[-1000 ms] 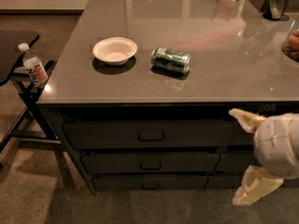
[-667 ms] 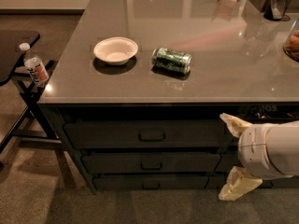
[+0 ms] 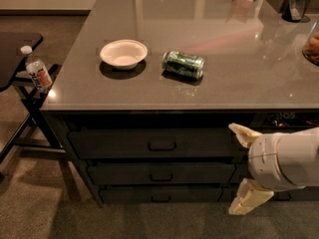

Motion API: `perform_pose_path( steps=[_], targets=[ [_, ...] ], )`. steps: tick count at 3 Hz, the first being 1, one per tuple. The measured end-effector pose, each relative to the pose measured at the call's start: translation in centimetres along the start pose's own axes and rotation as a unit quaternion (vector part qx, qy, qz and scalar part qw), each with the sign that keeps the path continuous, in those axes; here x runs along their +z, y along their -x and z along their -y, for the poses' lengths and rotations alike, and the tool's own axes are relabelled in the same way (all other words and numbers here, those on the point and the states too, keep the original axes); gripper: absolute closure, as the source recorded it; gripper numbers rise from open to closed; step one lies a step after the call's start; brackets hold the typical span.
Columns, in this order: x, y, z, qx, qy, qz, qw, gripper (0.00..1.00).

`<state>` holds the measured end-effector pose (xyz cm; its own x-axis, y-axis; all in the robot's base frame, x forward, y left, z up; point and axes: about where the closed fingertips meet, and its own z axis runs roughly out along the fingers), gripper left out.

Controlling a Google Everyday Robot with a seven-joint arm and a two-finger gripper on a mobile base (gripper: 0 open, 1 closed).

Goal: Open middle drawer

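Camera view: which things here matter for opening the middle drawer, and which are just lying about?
Belongs to the job: middle drawer, shut; its handle; gripper, open, in front of the drawers' right end.

Just lying about: white bowl and tipped green can on the countertop; water bottle on the black stand at left.

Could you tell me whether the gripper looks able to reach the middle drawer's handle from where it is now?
Probably yes. The gripper hangs open in front of the right end of the drawer fronts, about level with the countertop. Nothing stands between it and the handle, though it would need to move left and down.
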<state>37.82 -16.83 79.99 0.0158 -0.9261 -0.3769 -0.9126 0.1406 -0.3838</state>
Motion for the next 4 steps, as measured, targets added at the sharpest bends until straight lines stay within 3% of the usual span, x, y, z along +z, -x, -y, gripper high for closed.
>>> perform_pose_path(
  steps=[1,4],
  targets=[
    [3.2,-0.2,-0.8,-0.003,0.012,0.015,0.9998,0.00],
    [14.6,-4.5,-1.7,0.011,-0.003,0.013,0.9998,0.00]
  ],
)
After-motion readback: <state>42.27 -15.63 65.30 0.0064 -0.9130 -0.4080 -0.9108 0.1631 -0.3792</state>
